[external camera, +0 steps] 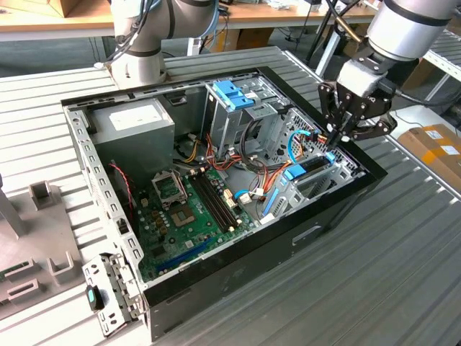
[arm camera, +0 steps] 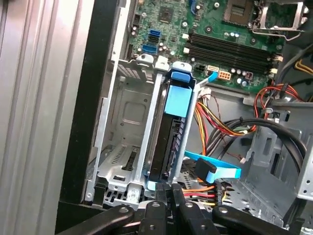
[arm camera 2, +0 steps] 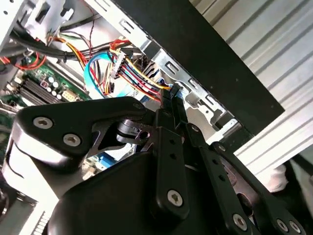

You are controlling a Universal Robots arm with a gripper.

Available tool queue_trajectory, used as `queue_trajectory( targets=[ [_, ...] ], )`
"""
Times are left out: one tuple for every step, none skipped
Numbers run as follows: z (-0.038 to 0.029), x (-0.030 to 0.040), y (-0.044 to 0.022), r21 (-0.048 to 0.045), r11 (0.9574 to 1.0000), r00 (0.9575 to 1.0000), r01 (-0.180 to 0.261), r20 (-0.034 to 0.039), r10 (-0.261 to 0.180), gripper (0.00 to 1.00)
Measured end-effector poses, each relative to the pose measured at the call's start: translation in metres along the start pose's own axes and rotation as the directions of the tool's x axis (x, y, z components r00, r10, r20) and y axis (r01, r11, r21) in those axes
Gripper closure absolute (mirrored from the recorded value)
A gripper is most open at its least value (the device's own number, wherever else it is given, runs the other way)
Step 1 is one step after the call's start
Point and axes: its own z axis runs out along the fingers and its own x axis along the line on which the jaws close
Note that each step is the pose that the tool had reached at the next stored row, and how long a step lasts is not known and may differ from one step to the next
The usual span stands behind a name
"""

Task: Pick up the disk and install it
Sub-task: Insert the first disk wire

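I see my arm (external camera: pixel 410 29) as rounded silver-grey housings with a soft sheen. A pale grey block (external camera: pixel 360 76) sits between the last joint and the tool. The gripper (external camera: pixel 338 137) is matte black all over, with a bulky body that has smooth, rounded corners and flat linkage bars (arm camera 2: pixel 168 161) pinned to it. In the second wrist view I see silver hex-socket screws (arm camera 2: pixel 72 140) sunk into the rounded links, with more along the bars. In the first wrist view, the slim black fingers (arm camera: pixel 164 196) have small round pivot pins.
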Motion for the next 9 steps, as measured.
queue_trajectory(
  targets=[
    [0.0001, 0.0000, 0.0000, -0.0001, 0.9995, 0.9995, -0.031, -0.0025, 0.031, 0.84],
    [0.0003, 0.0000, 0.0000, 0.0000, 0.9970, 0.9970, -0.077, -0.0063, 0.077, 0.84],
    [0.0004, 0.0000, 0.0000, 0.0001, 0.9943, 0.9942, -0.107, -0.0088, 0.107, 0.84],
    [0.0004, 0.0000, 0.0000, 0.0002, 0.9924, 0.9924, -0.123, -0.0102, 0.123, 0.84],
    [0.0004, 0.0000, 0.0000, 0.0003, 0.9904, 0.9904, -0.138, -0.0114, 0.138, 0.84],
    [0.0005, 0.0000, 0.0000, 0.0006, 0.9852, 0.9851, -0.171, -0.0143, 0.171, 0.84],
    [0.0005, 0.0000, 0.0000, 0.0008, 0.9818, 0.9817, -0.190, -0.0157, 0.190, 0.84],
    [0.0006, 0.0000, 0.0000, 0.0010, 0.9795, 0.9793, -0.202, -0.0167, 0.202, 0.84],
    [0.0005, 0.0000, 0.0000, 0.0013, 0.9757, 0.9756, -0.219, -0.0182, 0.219, 0.84]
  ],
)
